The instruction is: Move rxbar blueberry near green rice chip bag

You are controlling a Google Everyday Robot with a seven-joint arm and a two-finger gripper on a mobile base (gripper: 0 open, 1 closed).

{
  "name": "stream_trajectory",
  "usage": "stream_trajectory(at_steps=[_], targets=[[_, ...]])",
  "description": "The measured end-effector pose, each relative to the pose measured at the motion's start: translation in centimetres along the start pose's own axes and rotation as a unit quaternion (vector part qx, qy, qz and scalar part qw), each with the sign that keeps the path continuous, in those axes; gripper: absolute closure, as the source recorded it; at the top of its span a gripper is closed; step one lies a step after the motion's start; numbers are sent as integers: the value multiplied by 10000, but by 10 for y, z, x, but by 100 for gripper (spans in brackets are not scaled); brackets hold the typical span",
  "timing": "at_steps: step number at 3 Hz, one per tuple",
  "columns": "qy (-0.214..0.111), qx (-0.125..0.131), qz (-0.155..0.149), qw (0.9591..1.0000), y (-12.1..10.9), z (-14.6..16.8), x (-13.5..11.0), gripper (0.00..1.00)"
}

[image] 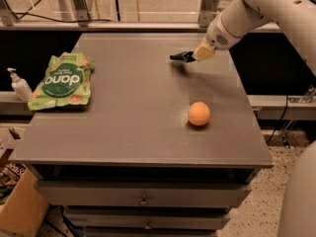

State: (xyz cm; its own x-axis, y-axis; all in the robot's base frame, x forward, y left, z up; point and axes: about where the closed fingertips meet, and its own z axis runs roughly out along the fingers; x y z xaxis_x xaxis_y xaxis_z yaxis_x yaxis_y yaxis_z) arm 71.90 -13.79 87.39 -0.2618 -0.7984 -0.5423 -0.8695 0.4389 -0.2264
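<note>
The rxbar blueberry (179, 57) is a small dark flat wrapper held in my gripper (194, 56) a little above the grey table (133, 132), at its far right part. The bar sticks out to the left of the cream-coloured fingers, which are shut on it. Its shadow lies on the table just below. The green rice chip bag (62, 80) lies flat at the table's left edge, far to the left of the gripper.
An orange ball (199, 113) sits on the table to the right of centre, nearer the front than the gripper. A white pump bottle (19, 85) stands on a ledge left of the bag. Drawers are below the tabletop.
</note>
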Motion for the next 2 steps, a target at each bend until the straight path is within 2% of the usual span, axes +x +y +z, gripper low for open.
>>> stream_trajectory(at_steps=[1,2], targets=[[-222,-175,-211,9994,19,-21,-19,100],[-519,-521,-568,9957,52,-30,-49,100]])
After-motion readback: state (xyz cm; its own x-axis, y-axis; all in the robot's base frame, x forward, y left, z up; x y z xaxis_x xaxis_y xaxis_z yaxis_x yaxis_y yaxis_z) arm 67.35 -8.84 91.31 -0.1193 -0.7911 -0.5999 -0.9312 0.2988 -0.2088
